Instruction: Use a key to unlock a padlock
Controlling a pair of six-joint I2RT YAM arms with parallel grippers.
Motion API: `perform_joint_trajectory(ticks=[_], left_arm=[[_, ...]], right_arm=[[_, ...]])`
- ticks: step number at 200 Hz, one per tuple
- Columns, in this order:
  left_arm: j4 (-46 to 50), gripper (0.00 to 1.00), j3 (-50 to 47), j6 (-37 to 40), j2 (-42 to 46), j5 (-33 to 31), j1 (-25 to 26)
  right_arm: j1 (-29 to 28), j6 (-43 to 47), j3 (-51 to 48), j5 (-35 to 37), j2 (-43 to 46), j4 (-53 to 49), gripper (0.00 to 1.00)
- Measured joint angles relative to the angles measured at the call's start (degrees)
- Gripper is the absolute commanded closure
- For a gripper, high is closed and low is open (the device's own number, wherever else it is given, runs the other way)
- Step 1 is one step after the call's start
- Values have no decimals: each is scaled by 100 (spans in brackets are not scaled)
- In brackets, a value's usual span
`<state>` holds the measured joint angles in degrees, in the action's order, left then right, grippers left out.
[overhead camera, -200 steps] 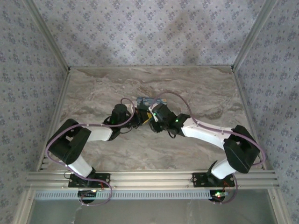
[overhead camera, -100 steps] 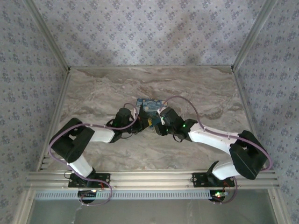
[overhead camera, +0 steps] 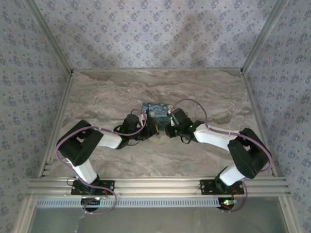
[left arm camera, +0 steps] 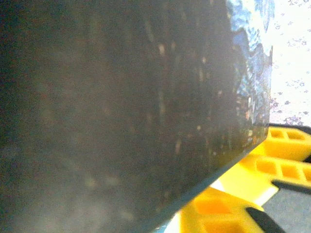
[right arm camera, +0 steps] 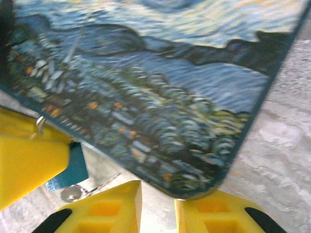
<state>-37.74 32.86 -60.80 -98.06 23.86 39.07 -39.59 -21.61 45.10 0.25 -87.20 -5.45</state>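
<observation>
The blue swirl-painted box [overhead camera: 156, 109] lies mid-table with both grippers at its near edge. My right gripper [right arm camera: 158, 204] is open, its yellow fingers apart below the box's [right arm camera: 160, 87] near corner, nothing between them. Left of it a small teal-blue padlock sits against a yellow finger [right arm camera: 29, 155] of my left gripper [overhead camera: 149, 129], with a silver ring [right arm camera: 72, 193] and a thin metal sliver beside it. Whether that gripper holds the padlock is unclear. The box's dark side [left arm camera: 121, 107] blocks the left wrist view. The padlock is partly hidden.
Marble tabletop [overhead camera: 97, 97] with patterned walls on three sides. An aluminium rail [overhead camera: 155, 185] runs along the near edge. Purple cables loop over both wrists. Yellow finger blocks [left arm camera: 272, 170] show past the box's lower edge in the left wrist view.
The left gripper has drawn back toward the near edge of the box, uncovering more of its lid. The left wrist has shifted right, and the right forearm has swung.
</observation>
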Motion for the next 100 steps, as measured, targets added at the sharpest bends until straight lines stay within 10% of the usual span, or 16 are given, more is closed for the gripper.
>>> perform_joint_trajectory(ticks=[100], left_arm=[[706,61,-11,133,737,-212,-15]], right_arm=[[-9,63,166,251,-57,-28,60]])
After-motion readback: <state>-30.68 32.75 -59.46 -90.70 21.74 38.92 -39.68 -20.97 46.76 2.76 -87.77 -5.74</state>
